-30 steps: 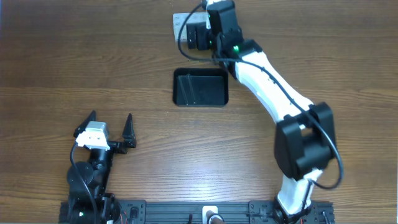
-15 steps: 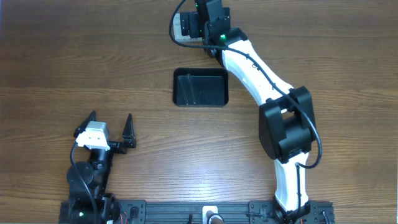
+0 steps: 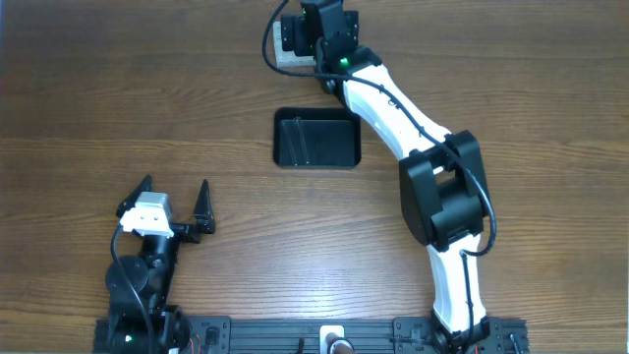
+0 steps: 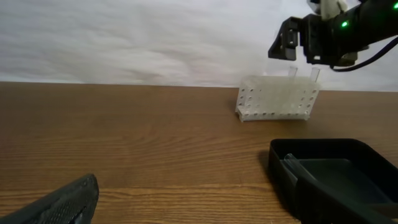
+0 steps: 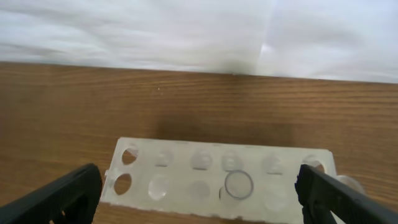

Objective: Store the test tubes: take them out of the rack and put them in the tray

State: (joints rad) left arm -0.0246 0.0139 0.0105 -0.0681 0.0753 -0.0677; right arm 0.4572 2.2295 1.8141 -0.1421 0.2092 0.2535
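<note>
No lettering, number, label or sign can be read anywhere: the rack [image 4: 277, 98], the tray [image 4: 292, 180] and the counter [image 4: 124, 143] show no legible print.

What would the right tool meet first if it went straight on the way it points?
Most likely the rack, near the upright test tube standing in it, though depth is hard to judge.
</note>
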